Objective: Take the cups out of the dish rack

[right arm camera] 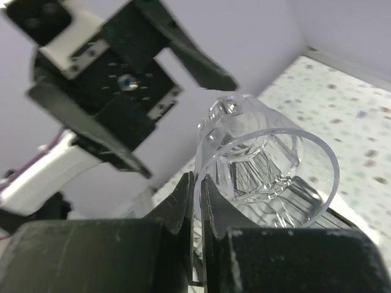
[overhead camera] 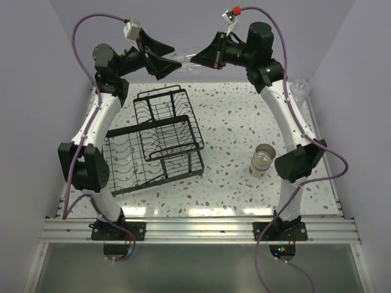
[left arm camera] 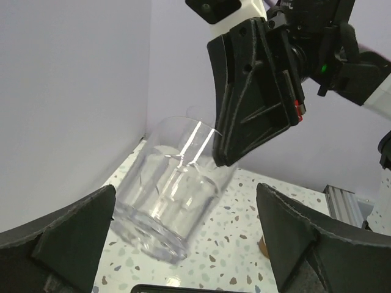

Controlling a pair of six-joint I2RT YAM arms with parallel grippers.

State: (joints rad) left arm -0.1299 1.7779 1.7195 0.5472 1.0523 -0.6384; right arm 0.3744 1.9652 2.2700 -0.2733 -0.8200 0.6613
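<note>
Right end effector clamped on rim of clear cup, held high and tilted above far edge of surface | left end effector spread wide, flanking the cup's base | rack down on surface, left of centre | tan cup upright beside right arm, well apart from rack

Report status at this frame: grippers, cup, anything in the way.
Left gripper open, jaws either side of clear cup. Right gripper shut on its rim, mid-air. Tan cup stands right of rack. Nothing in the way.
</note>
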